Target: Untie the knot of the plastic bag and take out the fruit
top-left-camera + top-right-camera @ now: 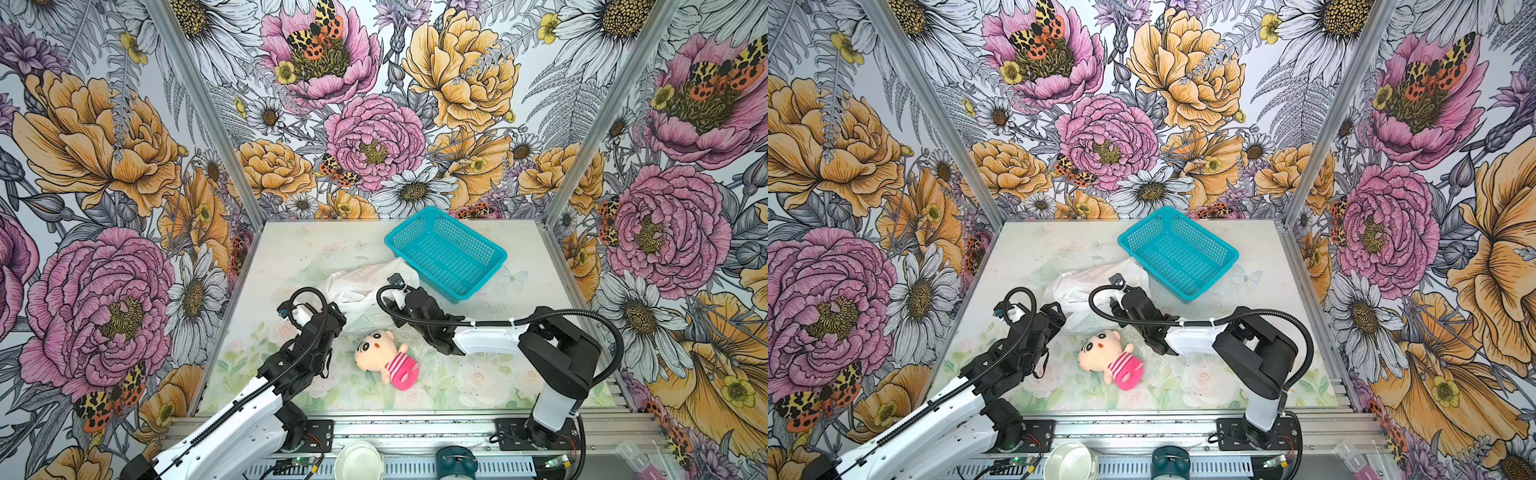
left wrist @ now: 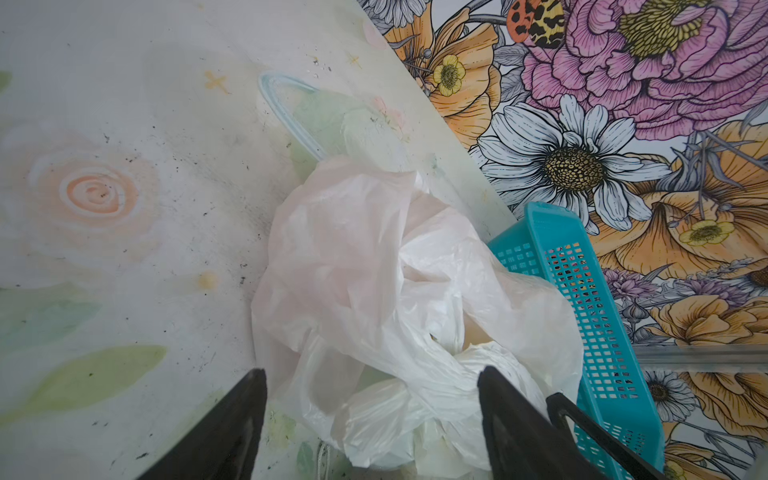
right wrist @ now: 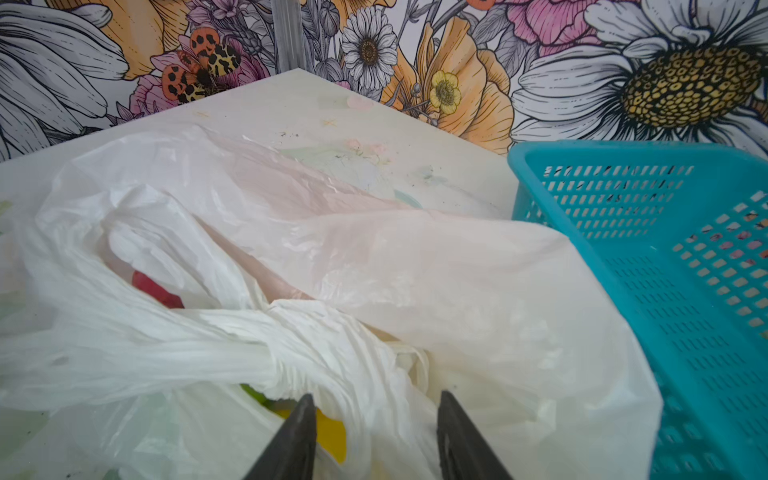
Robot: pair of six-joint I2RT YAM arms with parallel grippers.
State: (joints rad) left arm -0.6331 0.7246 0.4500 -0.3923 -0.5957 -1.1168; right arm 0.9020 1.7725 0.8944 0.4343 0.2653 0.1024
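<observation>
Views from above, both: plastic bag (image 1: 358, 286) lies mid-table as a crumpled, translucent white heap. Its right edge reaches the side of the basket (image 1: 449, 253), a teal rectangular tray of moulded plastic mesh, set askew. Plush doll (image 1: 384, 358) has a soft, round cream head and a pink-striped body. It lies on its back nearer the front, apart from the bag. Table (image 1: 478, 374) is matt, printed with pale roses and leaves.

Left wrist view: left gripper (image 2: 368, 372) stands open, its two black wedge-shaped fingers wide apart, straddling the bag's bulging end. Film here is thin and wrinkled, milky to faintly pink. Basket wall lies against the bag.

Right wrist view: knot (image 3: 299, 345) sits on top of the bag, a tight wad of pleated white film with a flattened handle band fanning out sideways. Right gripper (image 3: 376, 397) has its tapered dark fingers partly apart, with bunched plastic just beside the knot between them; whether they pinch it cannot be told. Fruit (image 3: 330, 434) is inside the bag: glossy yellow, a sliver of green and a red piece show through gaps under the knot. A smoother fold of film reaches the basket's side.
</observation>
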